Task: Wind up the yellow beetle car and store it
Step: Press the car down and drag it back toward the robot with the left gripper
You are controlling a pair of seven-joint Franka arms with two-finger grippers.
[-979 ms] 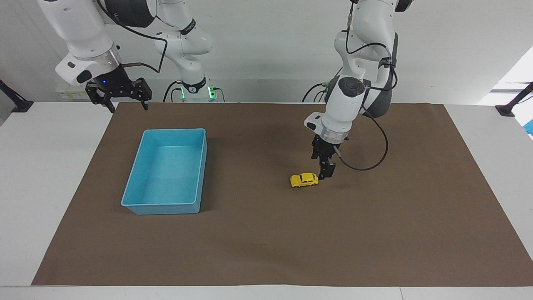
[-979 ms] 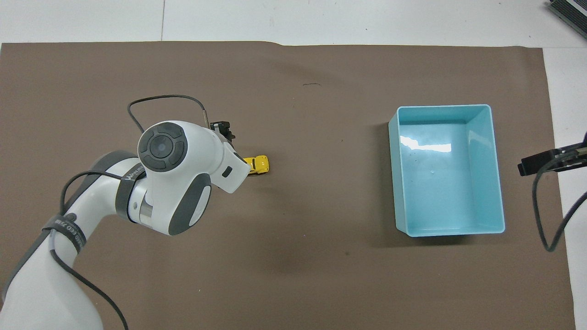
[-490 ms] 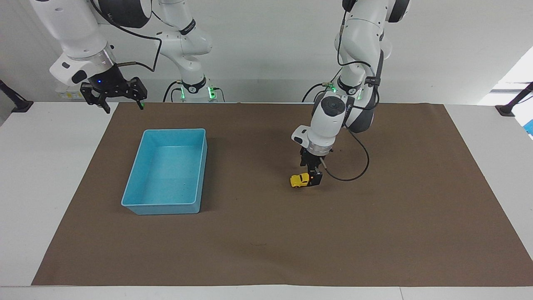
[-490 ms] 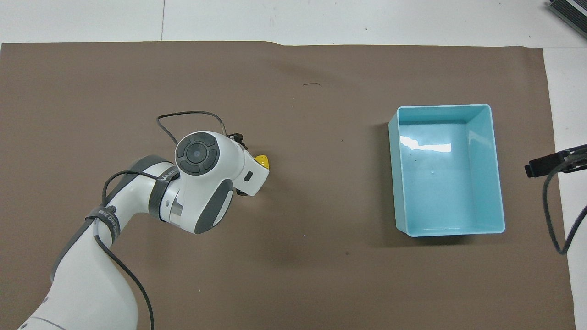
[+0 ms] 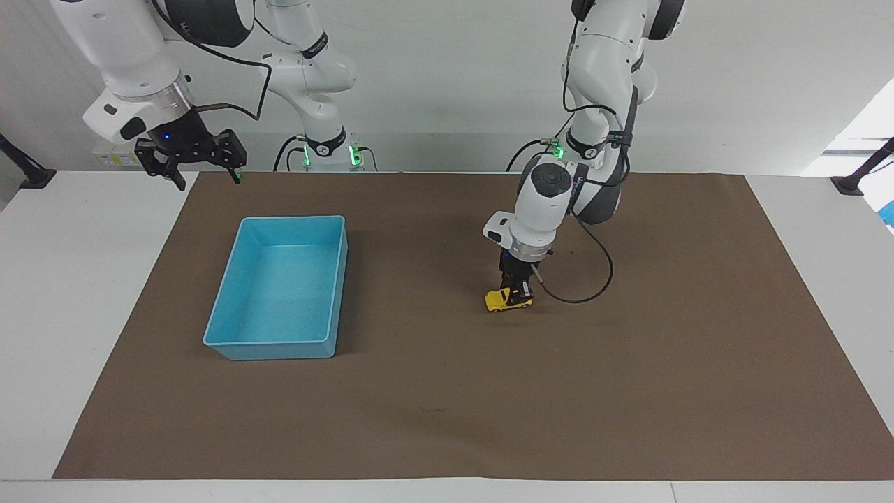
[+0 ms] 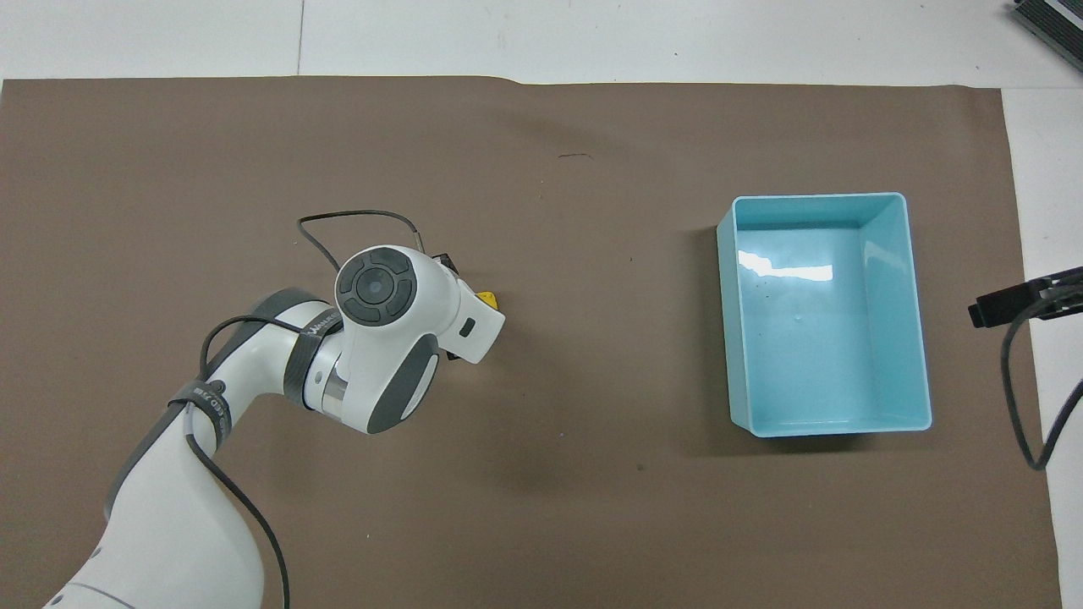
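Gripping scene: two Franka arms at a table, one at work, one waiting.
Table: white, with a brown mat [image 5: 447,419] covering most of it and reaching nearly to each edge.
Left arm: reaching down toward the middle of the mat — its white wrist housing blocks most of the overhead view of what it is doing.
Blue bin [image 5: 230,328]: empty, on the mat toward the right arm's end, well apart from the car.
Right gripper [image 5: 199,164]: waiting in the air over the mat's side edge, beside the bin, fingers spread, holding nothing.
Left gripper [image 5: 515,297]: closing on the yellow beetle car — a second ago it stood just beside the toy with its fingers apart, then moved over it and began to close.
Yellow beetle car [image 5: 501,300]: on the mat near its middle, a little toward the left arm's end, its body slightly tilted between the fingers.
What it means: the grasp looks nearly made, so winding up can probably begin soon; storing in the bin has not started.
Hard to make out: whether the wheels touch the mat; from overhead only a yellow sliver [image 6: 488,298] shows.
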